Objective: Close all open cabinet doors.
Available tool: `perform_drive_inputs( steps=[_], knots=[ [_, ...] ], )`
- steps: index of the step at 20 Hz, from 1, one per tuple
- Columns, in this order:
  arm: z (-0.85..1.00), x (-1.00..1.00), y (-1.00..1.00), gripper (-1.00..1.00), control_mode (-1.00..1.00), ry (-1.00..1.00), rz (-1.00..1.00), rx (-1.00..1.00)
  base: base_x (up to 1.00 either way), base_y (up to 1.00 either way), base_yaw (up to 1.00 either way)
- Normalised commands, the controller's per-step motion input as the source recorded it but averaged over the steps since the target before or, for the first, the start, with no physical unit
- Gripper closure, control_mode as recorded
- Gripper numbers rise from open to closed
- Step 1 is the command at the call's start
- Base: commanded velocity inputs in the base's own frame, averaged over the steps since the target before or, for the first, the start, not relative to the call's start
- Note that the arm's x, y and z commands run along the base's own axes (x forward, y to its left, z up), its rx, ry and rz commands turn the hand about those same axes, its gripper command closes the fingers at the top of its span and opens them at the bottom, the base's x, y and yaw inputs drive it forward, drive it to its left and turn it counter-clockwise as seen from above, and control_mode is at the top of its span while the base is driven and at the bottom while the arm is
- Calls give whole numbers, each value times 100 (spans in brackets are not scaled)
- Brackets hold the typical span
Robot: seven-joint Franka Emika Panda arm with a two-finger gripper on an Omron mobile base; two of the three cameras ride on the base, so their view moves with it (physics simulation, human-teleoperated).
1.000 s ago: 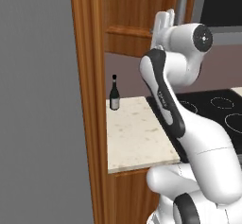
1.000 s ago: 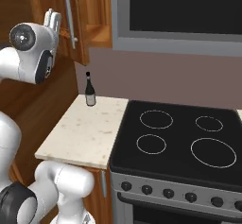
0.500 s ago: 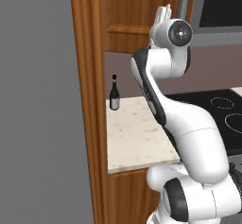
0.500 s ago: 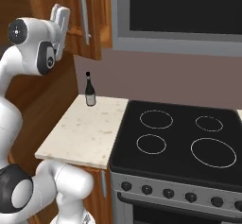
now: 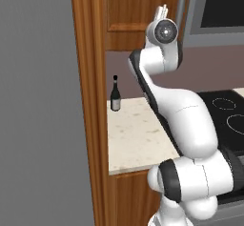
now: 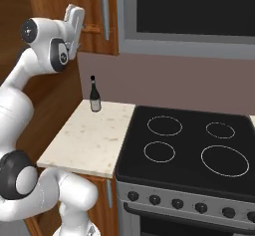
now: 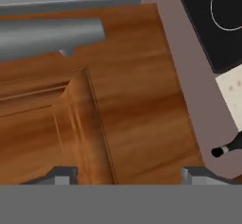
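Left base view: camera behind my arm on its left, looking forward and down; tall reddish-brown wooden side panel (image 5: 90, 101) close, a vertical strip left of centre.

Right base view: camera behind my arm on its right, looking forward and down over black glass cooktop with 4 white rings (image 6: 187, 148).

Both base views share speckled beige counter (image 5: 138, 141) (image 6: 92, 138), dark glass bottle (image 5: 115, 94) (image 6: 94, 95), cooktop edge.

Hand view: rolled sideways, very near reddish-brown framed cabinet door (image 7: 118, 109) and its silver bar handle (image 7: 52, 36); bottle tip (image 7: 220, 150), counter corner and cooktop at right edge.
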Motion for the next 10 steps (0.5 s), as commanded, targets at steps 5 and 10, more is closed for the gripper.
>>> perform_drive_inputs(
  steps=[5,10],
  knots=[
    [-11,44,-27,-100,-100,0,0,2,0,0,0],
    [-14,45,-19,-100,-100,0,4,1,0,0,0]
  ],
)
